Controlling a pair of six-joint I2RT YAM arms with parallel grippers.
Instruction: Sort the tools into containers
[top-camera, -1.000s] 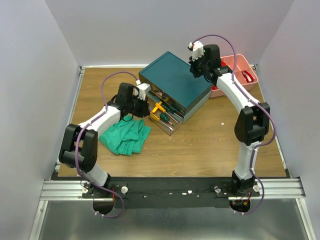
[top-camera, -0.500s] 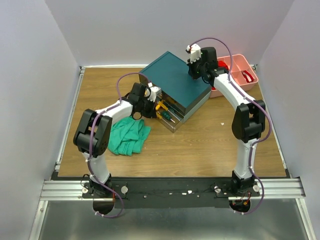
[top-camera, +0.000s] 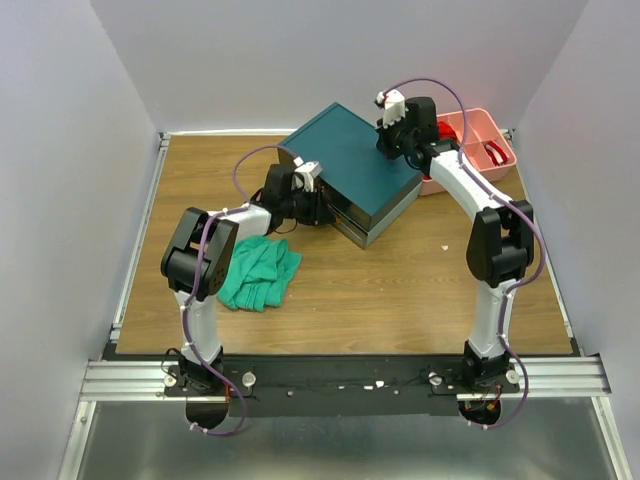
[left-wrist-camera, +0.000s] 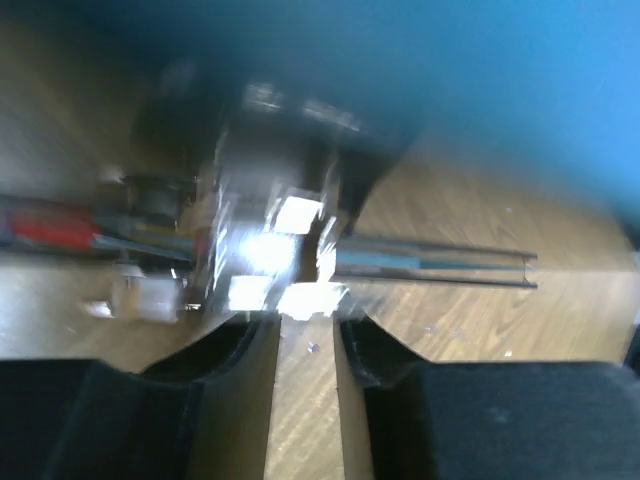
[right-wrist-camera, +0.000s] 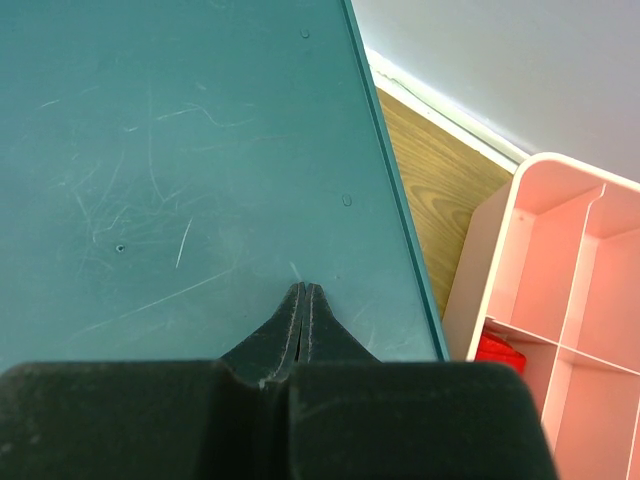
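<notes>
The dark teal box (top-camera: 350, 168) stands at the back middle of the table, and its clear drawers (top-camera: 352, 222) sit pushed in along the near side. My left gripper (top-camera: 322, 208) is right at the drawer front, open a little, with only bare wood between its fingers (left-wrist-camera: 235, 400). In the blurred left wrist view the shiny clear drawer front (left-wrist-camera: 260, 250) fills the space ahead of my left gripper (left-wrist-camera: 305, 335), and a red-handled tool (left-wrist-camera: 55, 228) shows through it at the left. My right gripper (top-camera: 392, 148) rests shut on the box lid (right-wrist-camera: 180, 170), fingertips together (right-wrist-camera: 303, 290).
A pink divided tray (top-camera: 480, 140) stands just right of the box, its wall (right-wrist-camera: 500, 250) close to my right gripper, with a red item (right-wrist-camera: 497, 352) inside. A crumpled green cloth (top-camera: 258, 270) lies left of centre. Grey walls enclose the table.
The open drawer with its yellow, green and orange tools has slid into the box. My left arm moved right with it, its jaws closing and then parting slightly. The right gripper stayed on the lid.
</notes>
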